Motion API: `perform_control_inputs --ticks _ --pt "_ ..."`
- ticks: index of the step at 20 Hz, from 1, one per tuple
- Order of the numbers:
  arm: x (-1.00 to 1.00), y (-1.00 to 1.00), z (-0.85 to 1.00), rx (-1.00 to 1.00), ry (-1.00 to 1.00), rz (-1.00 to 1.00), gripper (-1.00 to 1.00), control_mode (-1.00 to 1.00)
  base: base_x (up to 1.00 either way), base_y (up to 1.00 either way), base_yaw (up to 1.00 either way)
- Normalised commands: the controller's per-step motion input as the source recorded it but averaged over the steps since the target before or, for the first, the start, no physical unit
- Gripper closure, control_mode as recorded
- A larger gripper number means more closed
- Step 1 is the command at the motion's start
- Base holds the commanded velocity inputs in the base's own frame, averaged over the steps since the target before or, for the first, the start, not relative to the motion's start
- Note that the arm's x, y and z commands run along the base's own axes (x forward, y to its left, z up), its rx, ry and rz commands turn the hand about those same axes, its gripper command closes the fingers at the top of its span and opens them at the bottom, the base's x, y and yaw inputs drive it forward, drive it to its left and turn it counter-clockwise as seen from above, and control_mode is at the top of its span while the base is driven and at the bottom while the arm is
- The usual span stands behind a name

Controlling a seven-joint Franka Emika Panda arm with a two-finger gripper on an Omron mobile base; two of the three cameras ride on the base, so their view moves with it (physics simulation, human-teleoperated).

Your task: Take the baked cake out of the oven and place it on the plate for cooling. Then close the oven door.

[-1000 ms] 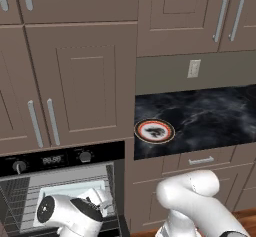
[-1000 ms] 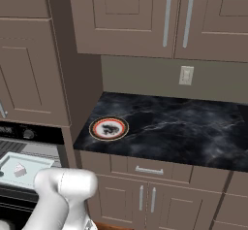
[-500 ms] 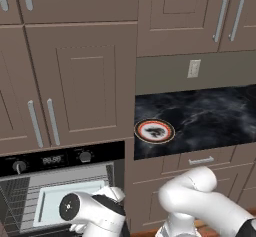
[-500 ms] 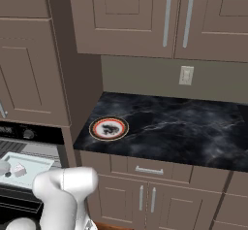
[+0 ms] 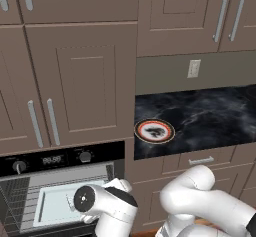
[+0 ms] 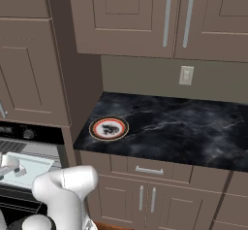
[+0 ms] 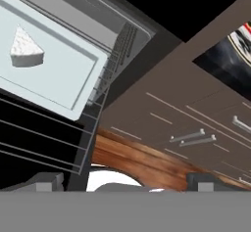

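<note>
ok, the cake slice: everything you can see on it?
The cake slice is a small whitish wedge with a speckled top and plain pale sides. It lies flat, apparently whole, on the pale rectangular tray, which rests on the oven's wire rack. Nothing else touches it.
</note>
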Motion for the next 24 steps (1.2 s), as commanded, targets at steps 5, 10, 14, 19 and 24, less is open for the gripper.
perform_control_inputs --ticks 5,10,14,19,24 --pt "0.27 -0.06 -0.02 0.00 0.00 0.00 -1.00 -1.00 0.00 0.00 0.00" --pt "0.33 0.01 -0.09 0.03 -0.04 0.00 -1.00 -1.00 0.00 0.00 0.00" --pt "0.30 0.16 -0.13 0.02 -0.04 0.00 -1.00 -1.00 0.00 0.00 0.00" --pt "0.28 0.28 -0.18 0.06 0.00 0.00 -1.00 -1.00 0.00 0.00 0.00" --pt "0.16 0.33 -0.14 0.08 0.00 0.00 -1.00 -1.00 0.00 0.00 0.00"
